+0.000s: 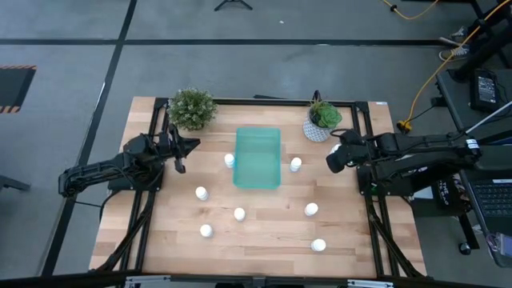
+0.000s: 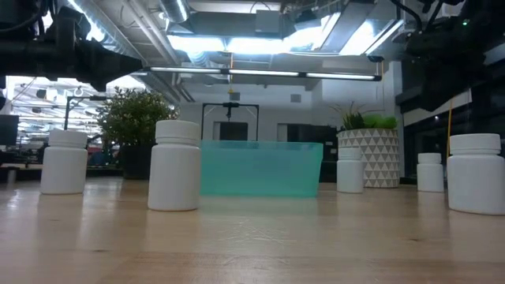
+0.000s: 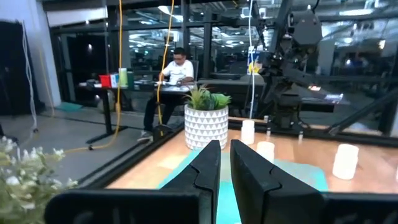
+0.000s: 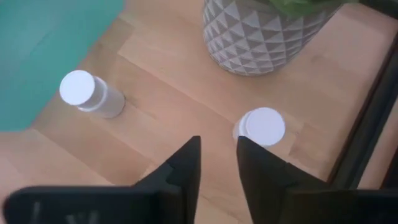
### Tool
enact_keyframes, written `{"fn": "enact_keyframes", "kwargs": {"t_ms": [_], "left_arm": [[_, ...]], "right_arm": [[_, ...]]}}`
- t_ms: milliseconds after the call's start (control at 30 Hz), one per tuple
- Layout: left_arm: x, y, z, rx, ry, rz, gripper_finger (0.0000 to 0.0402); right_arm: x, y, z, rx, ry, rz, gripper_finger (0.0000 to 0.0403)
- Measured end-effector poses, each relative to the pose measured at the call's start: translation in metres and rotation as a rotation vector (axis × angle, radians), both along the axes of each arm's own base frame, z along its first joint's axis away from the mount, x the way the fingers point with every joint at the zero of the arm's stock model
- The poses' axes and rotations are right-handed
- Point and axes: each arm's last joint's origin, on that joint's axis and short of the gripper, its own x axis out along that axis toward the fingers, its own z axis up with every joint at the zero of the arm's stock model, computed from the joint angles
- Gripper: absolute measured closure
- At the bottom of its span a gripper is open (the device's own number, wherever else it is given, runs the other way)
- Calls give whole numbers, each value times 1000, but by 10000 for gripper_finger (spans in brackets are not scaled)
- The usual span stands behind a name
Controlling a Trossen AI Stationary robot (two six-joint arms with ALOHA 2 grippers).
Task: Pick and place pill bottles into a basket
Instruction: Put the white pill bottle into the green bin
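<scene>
White pill bottles (image 1: 239, 214): eight stand upright and scattered on the wooden table (image 1: 264, 240); all of them are outside the basket.
Bottle nearest the right fingers (image 4: 264, 126): upright on the wood just past one fingertip, not between the fingers, and close to the patterned pot (image 4: 261, 31).
Second bottle ahead of the right fingers (image 4: 87, 93): farther off, just beside the basket's edge.
Basket (image 1: 258, 158): teal translucent tray at mid-table, between the two grippers and ahead of both sets of fingertips.
Right gripper (image 4: 217, 140): above the table near the patterned pot, fingers parted by a modest gap and holding nothing.
Left gripper (image 3: 225, 144): raised off the table and pointing across the basket; fingers drawn almost together with a thin slit between them, nothing gripped.
Beyond the left fingers: the patterned pot with its green plant, then bottles on the wood.
Leafy plant (image 1: 192, 108): at the table's far edge, to the side of the left fingers.
Room behind: a person (image 3: 171, 74) is seated at a desk.
</scene>
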Motion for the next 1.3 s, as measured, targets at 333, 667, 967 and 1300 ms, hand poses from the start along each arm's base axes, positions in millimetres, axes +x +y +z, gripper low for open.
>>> {"fn": "enact_keyframes", "kwargs": {"t_ms": [333, 667, 967, 1300], "left_arm": [[0, 0, 0, 58, 21, 7, 368], [0, 0, -2, 52, 41, 7, 368], [0, 0, -2, 51, 43, 7, 368], [0, 0, -4, 45, 63, 6, 368]], "right_arm": [[1, -1, 0, -34, -13, -49, 191], [7, -11, -5, -24, 6, -170, 145], [15, -22, -16, 9, 65, -325, 144], [31, -25, -34, 42, 154, -396, 144]]}}
